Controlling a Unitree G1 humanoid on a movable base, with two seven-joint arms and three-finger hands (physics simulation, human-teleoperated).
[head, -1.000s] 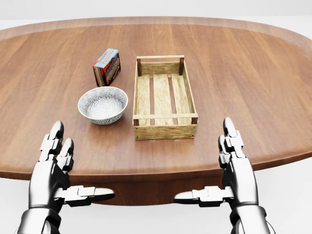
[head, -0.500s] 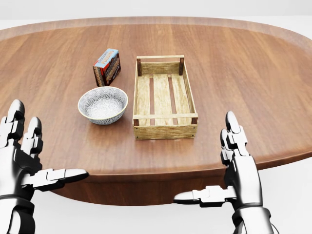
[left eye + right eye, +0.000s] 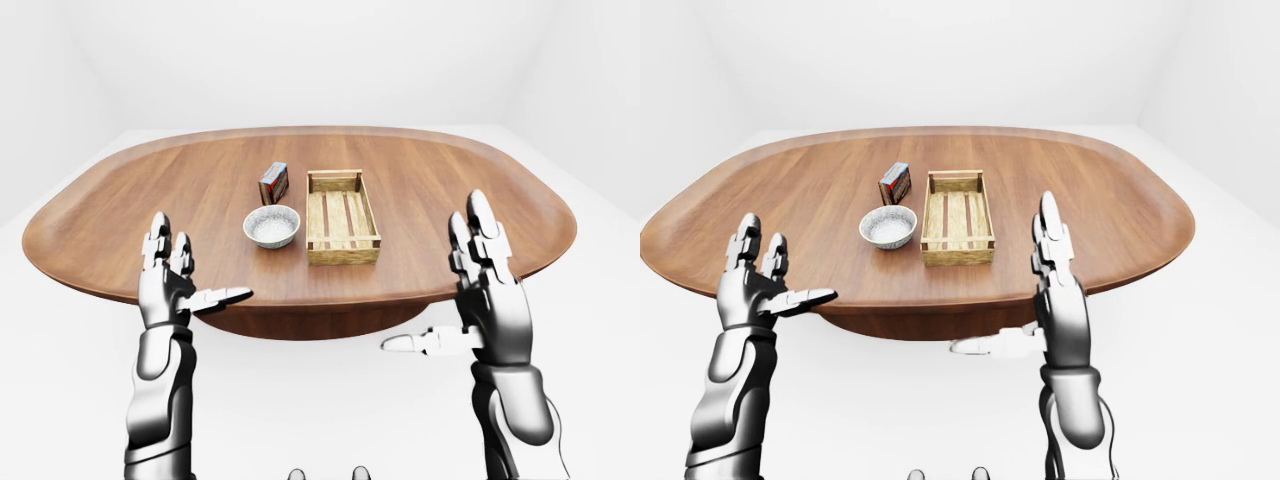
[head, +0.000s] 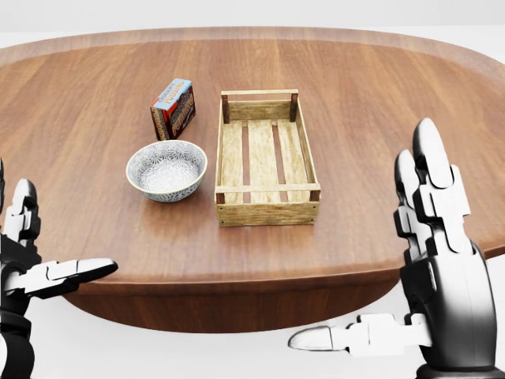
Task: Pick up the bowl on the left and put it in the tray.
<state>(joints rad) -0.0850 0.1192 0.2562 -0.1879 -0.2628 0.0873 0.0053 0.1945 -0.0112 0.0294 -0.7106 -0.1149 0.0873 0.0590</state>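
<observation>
A patterned white bowl (image 4: 166, 170) sits upright on the oval wooden table (image 4: 379, 103), just left of a slatted wooden tray (image 4: 266, 156) that holds nothing. My left hand (image 4: 31, 253) hovers open at the lower left of the head view, off the table's near edge and well short of the bowl. At the lower right my right hand (image 4: 394, 308) is raised, also open, fingers straight and thumb pointing left. Neither hand touches anything.
A small red and blue box (image 4: 173, 108) stands just above the bowl in the head view, close to the tray's upper left corner. White floor (image 3: 600, 330) and white walls surround the table.
My left hand has swung out to the left and now sits at the picture's edge. The right hand has risen and come closer to the camera. Bowl, tray and box have not moved.
</observation>
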